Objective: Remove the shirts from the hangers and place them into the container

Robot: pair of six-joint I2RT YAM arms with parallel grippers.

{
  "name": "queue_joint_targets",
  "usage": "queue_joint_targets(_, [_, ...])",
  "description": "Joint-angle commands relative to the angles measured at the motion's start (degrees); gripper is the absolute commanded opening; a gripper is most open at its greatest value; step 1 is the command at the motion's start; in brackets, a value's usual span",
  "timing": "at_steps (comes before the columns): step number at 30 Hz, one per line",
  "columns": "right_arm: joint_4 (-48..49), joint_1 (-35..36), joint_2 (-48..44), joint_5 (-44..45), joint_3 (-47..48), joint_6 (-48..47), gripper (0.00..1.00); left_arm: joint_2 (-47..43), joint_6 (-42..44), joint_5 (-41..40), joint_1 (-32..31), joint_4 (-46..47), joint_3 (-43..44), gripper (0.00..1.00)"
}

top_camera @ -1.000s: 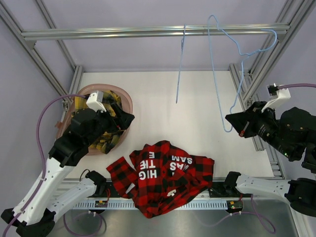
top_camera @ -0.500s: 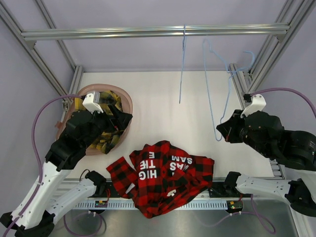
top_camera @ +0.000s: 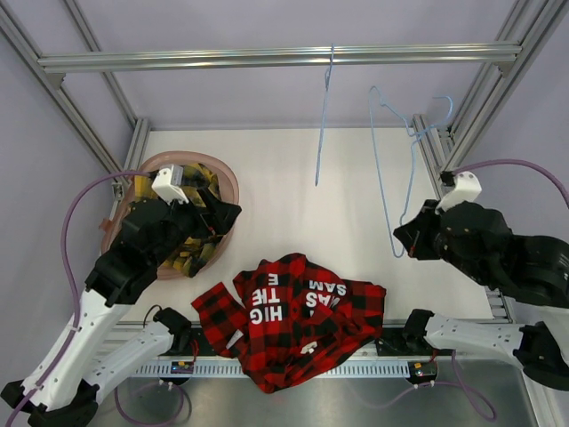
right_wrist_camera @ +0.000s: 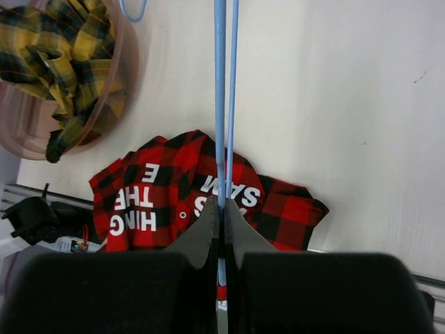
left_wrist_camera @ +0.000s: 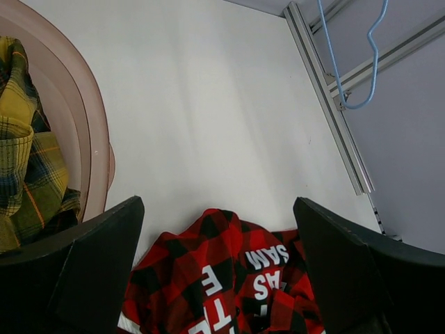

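The red-and-black shirt (top_camera: 293, 320) lies crumpled at the table's near edge, white letters up; it also shows below my left fingers (left_wrist_camera: 229, 278) and behind the held wire (right_wrist_camera: 167, 195). The yellow-and-black shirt (top_camera: 191, 245) sits bunched in the pinkish container (top_camera: 200, 157), seen too in both wrist views (left_wrist_camera: 28, 174) (right_wrist_camera: 69, 62). My left gripper (top_camera: 227, 218) stands open and empty over the container's right rim (left_wrist_camera: 94, 132). My right gripper (top_camera: 407, 242) is shut on the lower wire of a bare light-blue hanger (top_camera: 391, 178) (right_wrist_camera: 220, 104). A second bare hanger (top_camera: 324, 124) hangs from the rail.
The silver frame rail (top_camera: 267, 58) crosses the back, with slanted posts at both sides (top_camera: 436, 151). A metal strip with cables (top_camera: 222, 366) runs along the near edge under the red shirt's hem.
My right gripper has carried its hanger down and left, the hook dropping from the rail's right end toward the right post. The left arm has barely shifted. The red shirt has not moved.
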Motion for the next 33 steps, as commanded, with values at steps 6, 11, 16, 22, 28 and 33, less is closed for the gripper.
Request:
queue_joint_targets(6, [2.6, -13.8, 14.2, -6.7, 7.2, -14.8, 0.0, 2.1, 1.6, 3.0, -0.1, 4.5, -1.1, 0.92])
queue_joint_targets(11, [2.8, -24.0, 19.8, -9.6, 13.7, -22.2, 0.0, 1.2, 1.8, 4.5, -0.2, 4.9, -2.2, 0.92])
queue_joint_targets(16, [1.6, -28.3, 26.0, -13.2, 21.8, -26.5, 0.0, 0.2, 2.1, 4.6, -0.1, 5.1, -2.6, 0.92])
queue_joint_targets(22, [-1.6, -33.0, 34.3, -19.0, 33.0, -30.2, 0.0, -1.8, 2.1, 5.2, -0.1, 5.8, -4.3, 0.92])
queue_joint_targets(28, [-1.6, -34.4, 40.0, -23.3, 36.4, -30.3, 0.0, -2.9, 3.1, 5.0, -0.2, 5.2, -4.4, 0.93])
queue_joint_targets(33, [-2.0, -34.9, 42.5, -25.3, 38.0, -29.8, 0.0, -2.8, 3.7, 5.4, -0.1, 4.3, -3.7, 0.94])
